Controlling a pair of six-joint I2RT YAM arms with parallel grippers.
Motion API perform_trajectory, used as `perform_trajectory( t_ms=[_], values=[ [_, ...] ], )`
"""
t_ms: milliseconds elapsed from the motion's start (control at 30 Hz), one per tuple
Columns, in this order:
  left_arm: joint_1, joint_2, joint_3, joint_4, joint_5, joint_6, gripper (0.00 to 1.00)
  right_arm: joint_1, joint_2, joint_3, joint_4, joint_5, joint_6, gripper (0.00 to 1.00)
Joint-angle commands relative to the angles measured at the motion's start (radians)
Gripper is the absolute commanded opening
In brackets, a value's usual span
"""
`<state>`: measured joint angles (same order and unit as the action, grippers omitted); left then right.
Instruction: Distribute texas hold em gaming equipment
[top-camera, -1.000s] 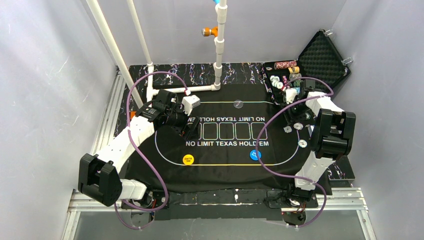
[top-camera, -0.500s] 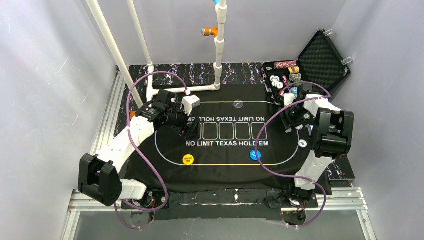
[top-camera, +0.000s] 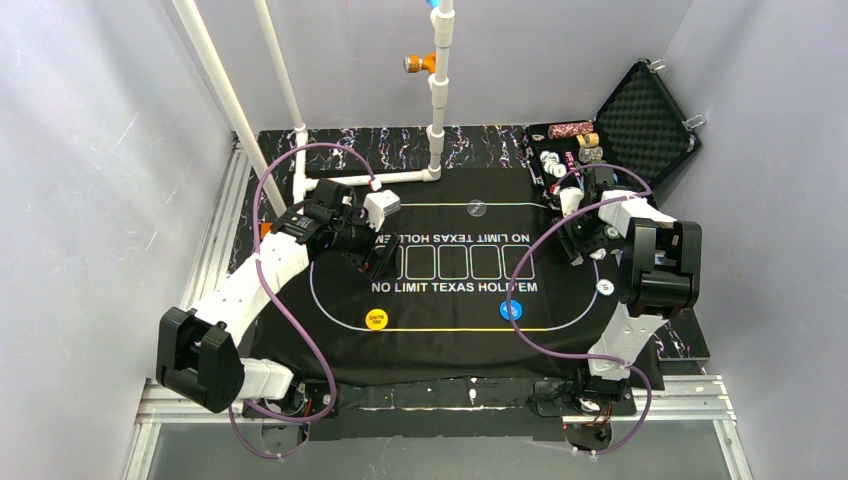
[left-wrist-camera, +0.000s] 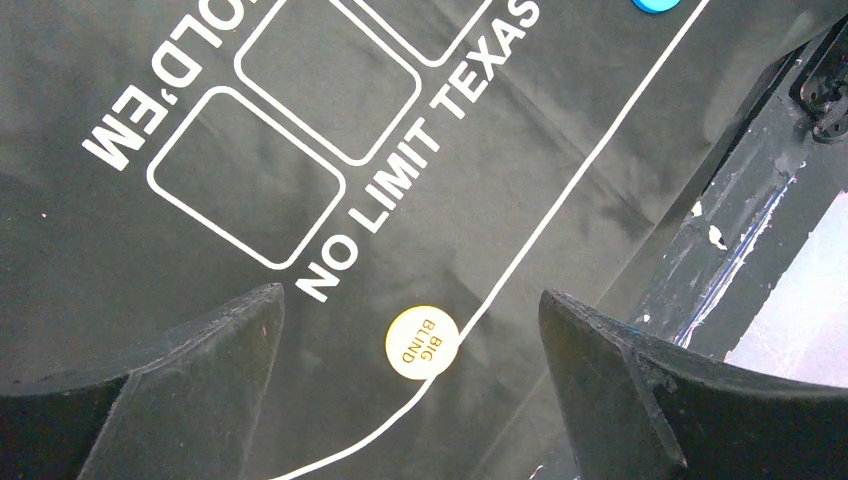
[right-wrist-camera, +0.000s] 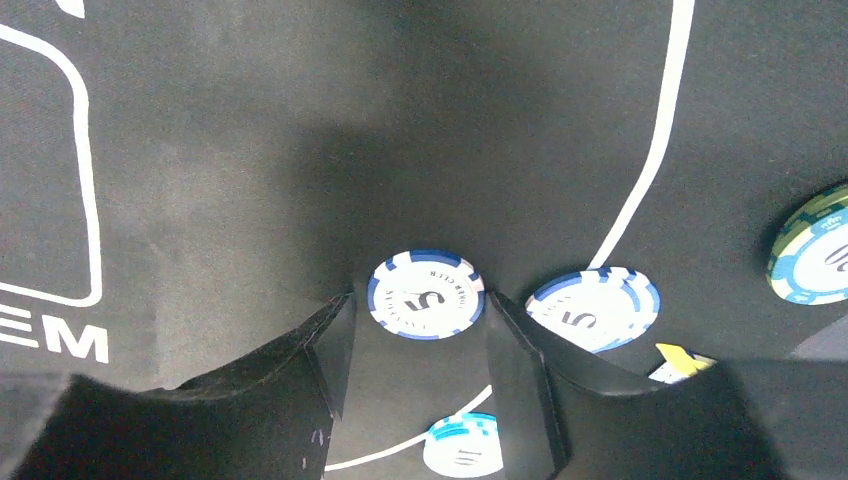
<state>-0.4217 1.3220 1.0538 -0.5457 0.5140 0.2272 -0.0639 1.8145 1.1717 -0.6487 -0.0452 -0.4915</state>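
Right gripper (right-wrist-camera: 420, 305) straddles a white chip (right-wrist-camera: 425, 295) at the mat's (right-wrist-camera: 250, 150) three o'clock, I cannot tell if pinched; left gripper (left-wrist-camera: 410, 293) hangs spread

Soft, even light overhead — right wrist view dim, broad shadow on the mat (right-wrist-camera: 400, 140) beyond its blurred fingers (right-wrist-camera: 240, 400).

I find the centre of the mat (top-camera: 450, 305) free for passage. At the right gripper (right-wrist-camera: 418, 305), one white chip (right-wrist-camera: 425, 293) fills the finger gap, and a second chip (right-wrist-camera: 593, 308) lies just outside one finger. The open case (top-camera: 645, 120) obstructs the far right, and the white pipe (top-camera: 438, 110) obstructs the far centre.
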Motion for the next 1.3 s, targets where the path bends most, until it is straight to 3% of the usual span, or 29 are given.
perform_trajectory(
  t_ms=[0, 300, 733, 1033, 1267],
  values=[
    [0.004, -0.015, -0.008, 0.0, 0.013, 0.005, 0.98, 0.006, 0.038, -0.051, 0.03, -0.003, 0.018, 0.55],
    [0.004, -0.011, -0.006, 0.0, 0.016, 0.004, 0.98, 0.006, -0.001, -0.015, -0.012, -0.023, 0.022, 0.42],
    [0.007, -0.006, -0.001, -0.003, 0.026, -0.002, 0.98, 0.148, -0.108, 0.124, -0.118, -0.07, 0.05, 0.41],
    [0.027, 0.002, 0.01, -0.009, 0.064, -0.014, 0.98, 0.317, 0.022, 0.316, -0.121, -0.099, 0.101, 0.41],
    [0.043, 0.008, 0.014, -0.018, 0.074, -0.013, 0.98, 0.359, 0.201, 0.524, -0.111, -0.089, 0.122, 0.41]
  ],
)
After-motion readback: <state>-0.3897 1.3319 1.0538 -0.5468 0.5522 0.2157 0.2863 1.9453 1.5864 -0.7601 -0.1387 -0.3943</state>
